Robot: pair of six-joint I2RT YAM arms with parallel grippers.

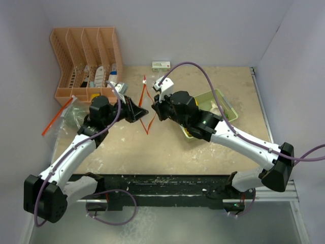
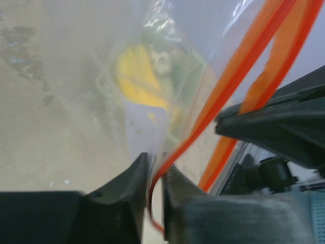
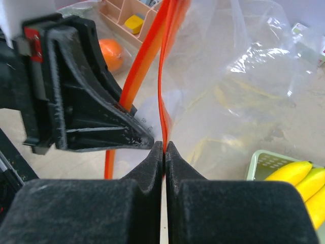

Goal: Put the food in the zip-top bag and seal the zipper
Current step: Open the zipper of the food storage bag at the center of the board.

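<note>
Left gripper (image 2: 155, 173) and right gripper (image 3: 164, 152) pinch the clear plastic bag's (image 3: 244, 91) orange zipper strip (image 3: 162, 91). Yellow bananas (image 3: 297, 175) lie unbagged; mouth wants spreading next.

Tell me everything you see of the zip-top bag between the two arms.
The zip-top bag is clear, wrinkled, glossy film with an orange-red zipper strip along its mouth. It hangs above the table, held between the arms: the left end effector and the right end effector each pinch the strip. Its two tracks stand apart, so it is unsealed there. Whether food is inside cannot be told.
</note>
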